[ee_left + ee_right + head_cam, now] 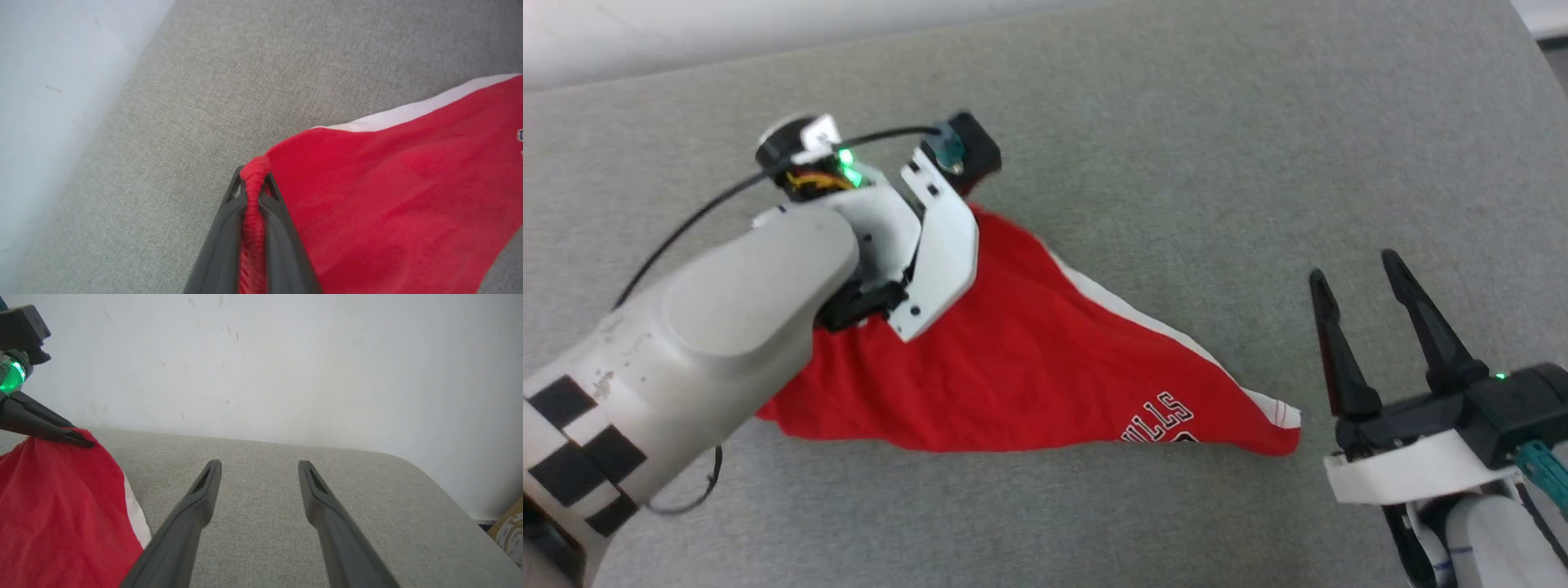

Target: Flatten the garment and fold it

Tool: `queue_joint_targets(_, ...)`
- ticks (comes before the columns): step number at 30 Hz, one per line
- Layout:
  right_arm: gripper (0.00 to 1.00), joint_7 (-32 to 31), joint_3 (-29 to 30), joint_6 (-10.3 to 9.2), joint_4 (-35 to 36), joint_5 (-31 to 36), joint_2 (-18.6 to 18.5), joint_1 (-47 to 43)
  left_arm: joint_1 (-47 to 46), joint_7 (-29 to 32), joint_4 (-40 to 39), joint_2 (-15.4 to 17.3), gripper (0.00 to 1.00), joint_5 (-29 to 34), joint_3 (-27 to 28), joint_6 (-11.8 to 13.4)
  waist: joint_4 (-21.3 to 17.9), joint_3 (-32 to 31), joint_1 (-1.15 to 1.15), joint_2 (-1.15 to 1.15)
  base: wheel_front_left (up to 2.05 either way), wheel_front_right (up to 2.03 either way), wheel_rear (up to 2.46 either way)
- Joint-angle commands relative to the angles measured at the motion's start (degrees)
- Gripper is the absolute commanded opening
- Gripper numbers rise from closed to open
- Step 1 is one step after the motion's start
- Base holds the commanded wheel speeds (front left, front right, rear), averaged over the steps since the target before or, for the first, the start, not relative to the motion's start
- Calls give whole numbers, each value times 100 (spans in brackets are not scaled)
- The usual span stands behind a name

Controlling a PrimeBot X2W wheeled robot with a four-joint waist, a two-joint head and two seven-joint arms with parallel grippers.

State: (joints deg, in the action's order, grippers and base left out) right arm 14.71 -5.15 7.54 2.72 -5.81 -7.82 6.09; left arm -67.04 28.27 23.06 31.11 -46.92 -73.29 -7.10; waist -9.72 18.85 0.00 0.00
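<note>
The garment [1013,359], head view: red shorts in a rough triangle on the grey fabric worktop [1176,122], left of centre. A white stripe [1143,318] runs along the far right edge, and the hem tip points toward the right hand [1352,268] without touching it. White lettering [1160,416] near that tip is folded under at the near edge, and I read only "ULLS". My left forearm [743,302] and its white wrist housing cover the garment's left corner, so I can't see the grip from here. The right hand has its fingers spread with nothing between them, and sits over bare worktop near the right side. There is plenty of open surface beyond and to the right of the cloth. The pale floor or wall along the top left is blurred.

Left wrist view: the left hand [253,179] is pressed together, pinching a bunched red gathered edge of the garment, and cloth pokes out past the fingertips. The rest of the garment spreads right and is cut off by the frame. The worktop edge meets a pale surface on the left.

Right wrist view: the right hand is spread above empty worktop. A rounded far corner of the worktop shows on the right, and the white scuffed wall [286,355] stands close behind it. The garment rises on the left up to the left hand's dark fingers. A tan printed thing [508,535] at the lower right is cut off, and I can't tell what it is.
</note>
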Motion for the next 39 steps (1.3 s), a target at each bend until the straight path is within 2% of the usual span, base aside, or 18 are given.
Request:
queue_joint_targets(1, 100, 29, 62, -5, 1, 25, -7, -94, -107, -316, -5, 51, 0, -28, 3, -38, 281, -296, 0, 0, 0, 0, 0)
queue_joint_targets(5, 100, 29, 212, -5, 31, 32, 25, -300, -179, -1315, -3, 212, 0, 113, 171, -7, 585, -566, 0, 0, 0, 0, 0)
queue_joint_targets(9, 100, 29, 307, -5, 60, 44, 72, -487, 196, -1992, -357, 453, 0, 182, 297, 271, 897, -789, 0, 0, 0, 0, 0)
queue_joint_targets(15, 100, 29, 377, -5, 28, 59, 110, -632, 1569, -2385, -1332, 1134, 0, 53, 201, 914, 1262, -963, 0, 0, 0, 0, 0)
queue_joint_targets(18, 100, 29, 424, -5, 6, 68, 123, -689, 2354, -2509, -1744, 1342, 0, -105, 145, 1272, 1411, -982, 0, 0, 0, 0, 0)
queue_joint_targets(23, 100, 29, 412, -5, -43, 70, 125, -720, 3301, -2751, -1924, 1329, 0, -306, 91, 1672, 1551, -949, 0, 0, 0, 0, 0)
queue_joint_targets(26, 100, 29, 403, -5, -87, 59, 99, -697, 3620, -2885, -1750, 1178, 0, -420, 79, 1737, 1588, -923, 0, 0, 0, 0, 0)
queue_joint_targets(29, 100, 29, 399, -5, -108, 58, 93, -683, 3800, -2914, -1438, 982, 0, -466, 61, 1678, 1604, -917, 0, 0, 0, 0, 0)
queue_joint_targets(30, 100, 29, 397, -5, -114, 60, 94, -686, 3828, -2915, -1327, 924, 37, -443, 56, 1661, 1604, -924, 0, 0, 0, 0, 0)
queue_joint_targets(31, 100, 29, 398, -5, -121, 61, 94, -692, 3841, -2928, -1245, 874, 100, -401, 50, 1639, 1604, -937, 0, 0, 0, 0, 0)
queue_joint_targets(35, 100, 29, 476, -5, -142, 49, 96, -775, 3813, -3147, -1241, 815, 100, -543, 230, 1583, 1662, -1043, 0, 0, 0, 0, 0)
queue_joint_targets(39, 100, 29, 509, -5, -139, 57, 141, -858, 3588, -3283, -1570, 1198, 100, -493, 494, 1709, 1702, -1161, 0, 0, 0, 0, 0)
